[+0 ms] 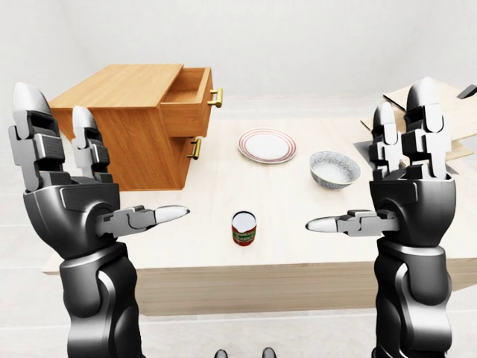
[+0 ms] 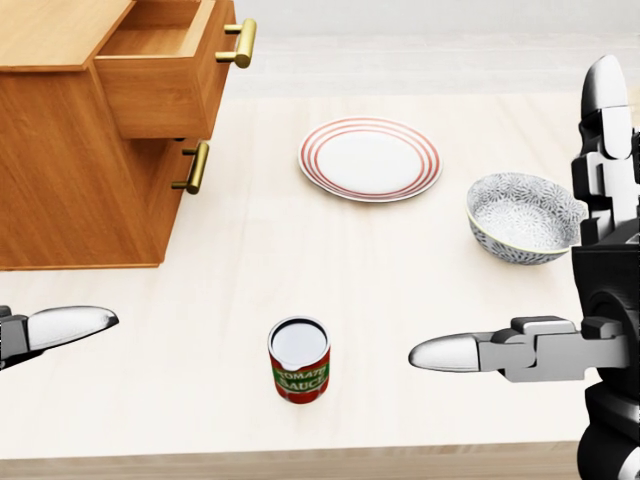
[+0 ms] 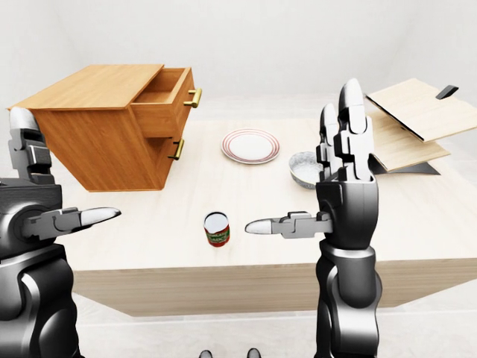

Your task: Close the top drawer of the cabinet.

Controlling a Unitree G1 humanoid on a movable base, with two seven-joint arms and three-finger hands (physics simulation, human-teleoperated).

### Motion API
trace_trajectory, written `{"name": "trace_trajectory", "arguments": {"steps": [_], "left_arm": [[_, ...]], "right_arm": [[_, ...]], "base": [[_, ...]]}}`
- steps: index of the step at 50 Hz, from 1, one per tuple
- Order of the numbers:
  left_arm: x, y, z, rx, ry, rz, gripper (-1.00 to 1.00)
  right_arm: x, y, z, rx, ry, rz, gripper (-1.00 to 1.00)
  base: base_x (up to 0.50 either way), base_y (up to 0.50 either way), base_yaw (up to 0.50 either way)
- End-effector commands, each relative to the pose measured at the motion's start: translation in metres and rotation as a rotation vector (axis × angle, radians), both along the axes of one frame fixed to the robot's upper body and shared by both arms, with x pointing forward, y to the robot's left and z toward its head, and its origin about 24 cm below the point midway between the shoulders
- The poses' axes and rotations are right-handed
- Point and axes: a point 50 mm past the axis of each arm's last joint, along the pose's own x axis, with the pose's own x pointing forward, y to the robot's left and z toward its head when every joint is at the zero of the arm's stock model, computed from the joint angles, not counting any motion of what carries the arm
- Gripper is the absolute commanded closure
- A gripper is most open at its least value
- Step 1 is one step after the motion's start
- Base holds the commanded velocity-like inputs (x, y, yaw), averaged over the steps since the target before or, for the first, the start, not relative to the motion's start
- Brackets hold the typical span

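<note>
A wooden cabinet (image 1: pixel 119 127) stands on the table's left part. Its top drawer (image 1: pixel 188 101) is pulled out, with a brass handle (image 1: pixel 217 97); the lower drawer is shut, with a handle (image 1: pixel 197 148). In the head view the open drawer (image 2: pixel 165 80) is at the top left. My left hand (image 1: pixel 89 175) is open, fingers up, thumb pointing right, at the lower left, apart from the cabinet. My right hand (image 1: pixel 387 175) is open and empty at the lower right.
On the light table (image 2: pixel 400 260) stand a tomato sauce can (image 2: pixel 299 360), a red-rimmed plate (image 2: pixel 369 158) and a patterned bowl (image 2: pixel 524 216). Flat wooden boards (image 3: pixel 414 119) lie at the table's right in the right-eye view.
</note>
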Motion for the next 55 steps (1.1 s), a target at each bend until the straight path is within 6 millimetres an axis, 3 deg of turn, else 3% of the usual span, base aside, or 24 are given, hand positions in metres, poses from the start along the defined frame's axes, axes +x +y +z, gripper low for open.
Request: {"name": "trace_trajectory", "arguments": {"steps": [1,28,41,55], "left_arm": [[0.0016,0.0011,-0.0041,0.003,0.023,0.004,-1.00],[0.0019,-0.0004,0.0014,0.001,-0.005,0.002,-1.00],[0.0027,-0.0013,-0.0040,0.007,0.023,-0.002,-1.00],[0.0027,-0.0011,-0.0065,0.008,0.035,-0.004,-1.00]], "right_arm": [[0.0011,-0.0003,-0.0031,0.002,0.016,-0.005,-1.00],[0.0027,0.0014,-0.0044,-0.008,0.025,-0.001,-1.00],[0.0032,0.0046,-0.0061,0.004,0.033,0.034,-1.00],[0.0029,0.0074,-0.0080,-0.016,0.043,0.045,-1.00]], "base": [[0.00,0.50,0.00],[0.00,0.50,0.00],[0.01,0.00,0.00],[0.41,0.00,0.00]]}}
